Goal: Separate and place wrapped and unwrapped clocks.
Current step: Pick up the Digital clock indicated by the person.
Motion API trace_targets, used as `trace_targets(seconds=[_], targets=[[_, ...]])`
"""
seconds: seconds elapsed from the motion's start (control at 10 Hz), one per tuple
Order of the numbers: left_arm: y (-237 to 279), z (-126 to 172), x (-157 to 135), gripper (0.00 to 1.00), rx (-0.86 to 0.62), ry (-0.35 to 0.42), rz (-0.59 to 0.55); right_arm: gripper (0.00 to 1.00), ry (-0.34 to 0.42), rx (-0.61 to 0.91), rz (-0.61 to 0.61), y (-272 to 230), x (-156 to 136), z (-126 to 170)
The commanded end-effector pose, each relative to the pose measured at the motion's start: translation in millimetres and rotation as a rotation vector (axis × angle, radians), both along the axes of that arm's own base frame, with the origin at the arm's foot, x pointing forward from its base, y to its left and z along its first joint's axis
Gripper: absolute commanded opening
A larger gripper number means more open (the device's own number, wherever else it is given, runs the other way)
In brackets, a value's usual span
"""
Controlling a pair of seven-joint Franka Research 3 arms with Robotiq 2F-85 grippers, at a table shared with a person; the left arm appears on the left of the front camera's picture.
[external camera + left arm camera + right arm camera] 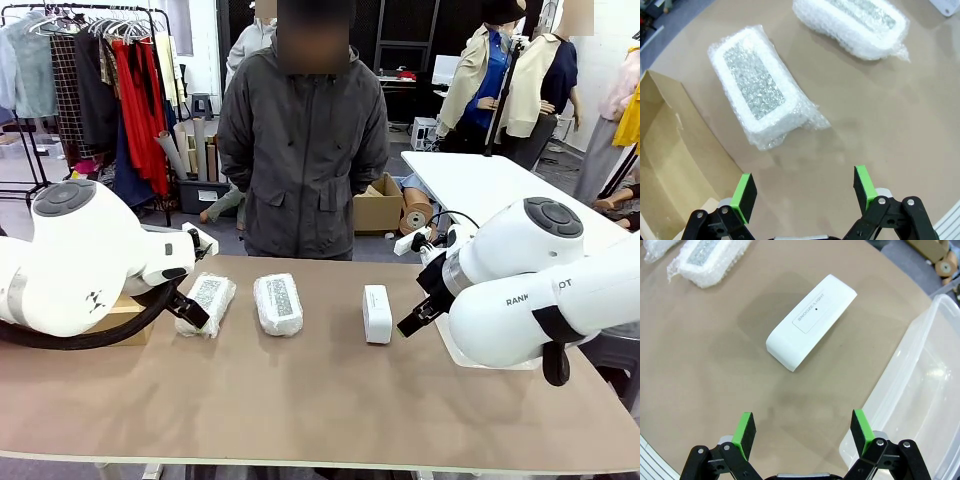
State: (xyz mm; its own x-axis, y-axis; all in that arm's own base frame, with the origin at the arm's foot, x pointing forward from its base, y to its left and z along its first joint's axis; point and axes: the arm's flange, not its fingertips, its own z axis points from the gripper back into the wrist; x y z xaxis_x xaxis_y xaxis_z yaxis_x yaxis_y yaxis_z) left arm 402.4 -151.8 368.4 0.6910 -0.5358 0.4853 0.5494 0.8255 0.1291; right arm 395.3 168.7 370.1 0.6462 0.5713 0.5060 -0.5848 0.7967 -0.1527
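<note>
Two wrapped clocks in bubble wrap lie on the brown table, one at the left point(207, 302) point(760, 87) and one beside it point(278, 303) point(860, 25) point(710, 257). To their right sits the unwrapped clock point(377, 313) point(812, 322), a smooth white block. My left gripper point(188, 308) point(805, 187) hovers open just short of the left wrapped clock, with nothing between its fingers. Over bare table, a little short of the white clock, my right gripper point(416, 322) point(804, 427) also stands open and empty.
A cardboard box point(125, 320) point(665, 160) sits at the table's left edge by the left arm. A clear plastic bin point(452, 348) point(920, 390) stands at the right under the right arm. A person point(300, 150) stands at the far side, hands out of sight.
</note>
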Motion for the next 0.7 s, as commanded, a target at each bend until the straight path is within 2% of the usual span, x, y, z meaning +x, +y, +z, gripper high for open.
trace_targets(seconds=[0.0, 0.2, 0.4, 0.6], targets=[[0.0, 7.1, -1.7, 1.0, 0.024, 0.066, -0.026, 1.0, 0.017, 0.003, 0.017, 0.0, -0.5, -1.7], [0.7, 15.5, -2.7, 1.0, 0.006, 0.126, -0.067, 1.0, 0.058, 0.04, 0.056, -1.7, -2.0, 1.9], [2.7, 29.2, -8.1, 1.0, -0.059, 0.217, -0.173, 1.0, 0.129, 0.054, 0.143, -4.0, -6.8, 13.6], [6.7, 45.2, -10.0, 1.0, -0.068, 0.251, -0.307, 1.0, 0.163, 0.08, 0.259, -8.1, -4.0, 33.2]])
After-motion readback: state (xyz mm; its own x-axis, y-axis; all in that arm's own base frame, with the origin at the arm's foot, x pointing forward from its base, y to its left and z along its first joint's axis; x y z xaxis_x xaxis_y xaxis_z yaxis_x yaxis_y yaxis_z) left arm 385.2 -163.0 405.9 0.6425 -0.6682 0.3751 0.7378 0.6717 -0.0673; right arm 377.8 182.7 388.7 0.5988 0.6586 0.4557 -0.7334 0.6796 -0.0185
